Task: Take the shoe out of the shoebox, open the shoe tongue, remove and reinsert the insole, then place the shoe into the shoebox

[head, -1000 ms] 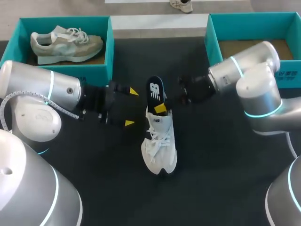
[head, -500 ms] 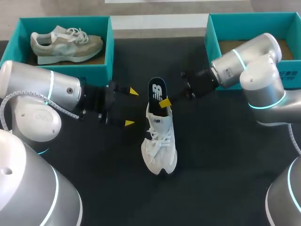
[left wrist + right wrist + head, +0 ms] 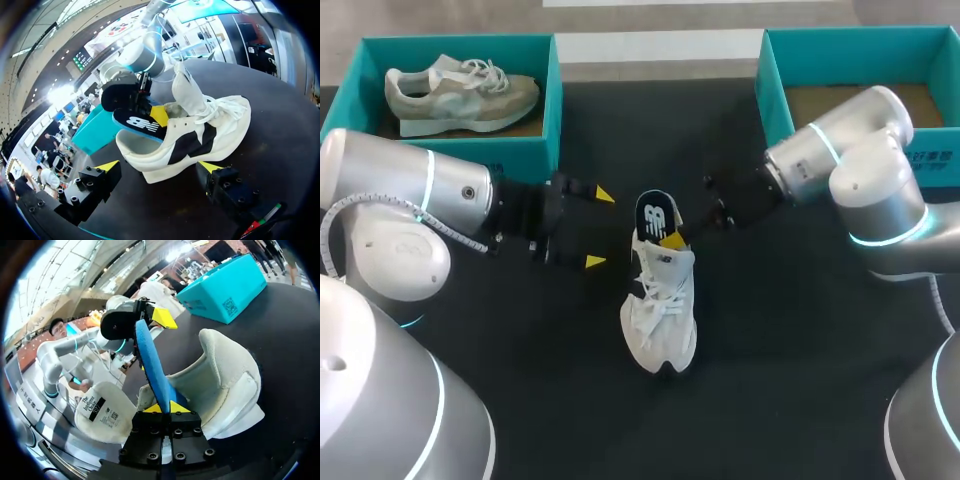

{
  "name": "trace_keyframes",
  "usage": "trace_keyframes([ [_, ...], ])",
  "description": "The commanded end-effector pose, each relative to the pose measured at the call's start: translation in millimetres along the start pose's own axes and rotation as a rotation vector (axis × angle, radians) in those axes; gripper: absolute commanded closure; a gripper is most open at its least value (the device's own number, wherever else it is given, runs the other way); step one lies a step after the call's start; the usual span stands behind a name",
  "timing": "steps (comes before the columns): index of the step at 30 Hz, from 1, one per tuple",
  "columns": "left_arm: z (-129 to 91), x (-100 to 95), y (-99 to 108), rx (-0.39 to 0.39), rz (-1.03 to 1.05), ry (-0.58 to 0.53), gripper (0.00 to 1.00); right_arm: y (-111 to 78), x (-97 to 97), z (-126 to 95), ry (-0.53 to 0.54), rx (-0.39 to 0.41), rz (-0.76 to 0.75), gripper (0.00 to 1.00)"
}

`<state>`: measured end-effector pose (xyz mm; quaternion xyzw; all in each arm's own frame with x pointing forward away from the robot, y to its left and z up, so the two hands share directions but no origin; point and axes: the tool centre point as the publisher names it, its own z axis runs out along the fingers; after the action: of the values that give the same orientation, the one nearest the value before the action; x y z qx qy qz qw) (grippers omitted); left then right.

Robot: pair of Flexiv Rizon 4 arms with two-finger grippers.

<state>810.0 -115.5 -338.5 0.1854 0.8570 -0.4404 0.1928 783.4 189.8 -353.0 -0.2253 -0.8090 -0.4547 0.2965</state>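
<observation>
1. The white shoe (image 3: 658, 310) lies mid-table, toe toward 6 o'clock, with the right shoebox (image 3: 772, 90) at its 1 o'clock.
2. The insole (image 3: 653, 215) is pinched at the heel opening by the right gripper (image 3: 672, 238). The left gripper (image 3: 599, 228) stands agape at the shoe's 9 o'clock.
3. The insole step is judged in hand. Next, a firm pinch and travel along the shoe's length are called for.

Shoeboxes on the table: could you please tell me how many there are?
2: one shoebox at the table's far left, holding a greyish shoe; the other at its far right. None seems hidden.
</observation>
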Motion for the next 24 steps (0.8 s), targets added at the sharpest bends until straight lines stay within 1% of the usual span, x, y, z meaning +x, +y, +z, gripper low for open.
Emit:
trace_keyframes([
  [1,-1,1.0,0,-0.002,0.001,-0.001,0.0,5.8,0.5,0,-0.012,0.014,-0.012,1.0],
  [5,-1,1.0,0,-0.002,0.001,-0.001,0.0,17.8,-0.3,-3,-0.025,0.022,-0.04,0.8],
  [8,-1,1.0,0,-0.002,0.001,-0.001,0.0,25.4,-1.6,-5,-0.029,0.024,-0.054,0.78],
  [13,-1,1.0,0,-0.002,0.001,-0.001,0.0,35.6,-7.9,-6,-0.021,0.026,-0.064,0.8],
  [14,-1,1.0,0,-0.002,0.001,-0.001,0.0,37.3,-9.4,-6,-0.01,0.025,-0.044,0.94],
  [15,-1,1.0,0,-0.002,0.001,-0.001,0.0,38.2,-10.2,-6,-0.006,0.023,-0.042,1.0],
  [16,-1,1.0,0,-0.002,0.001,-0.001,0.0,40.5,-10.6,-6,0.004,0.012,-0.003,1.0],
  [18,-1,1.0,0,-0.002,0.001,-0.001,0.0,43.2,-11.1,-7,0.023,0.0,0.029,1.0],
  [20,-1,1.0,0,-0.002,0.001,-0.001,0.0,47.4,-9.9,-9,0.036,0.005,0.059,1.0],
  [21,-1,1.0,0,-0.002,0.001,-0.001,0.0,48.2,-9.2,-9,0.027,0.009,0.067,1.0],
  [24,-1,1.0,0,-0.002,0.001,-0.001,0.0,49.7,-7.8,-10,0.046,0.007,0.106,1.0],
])
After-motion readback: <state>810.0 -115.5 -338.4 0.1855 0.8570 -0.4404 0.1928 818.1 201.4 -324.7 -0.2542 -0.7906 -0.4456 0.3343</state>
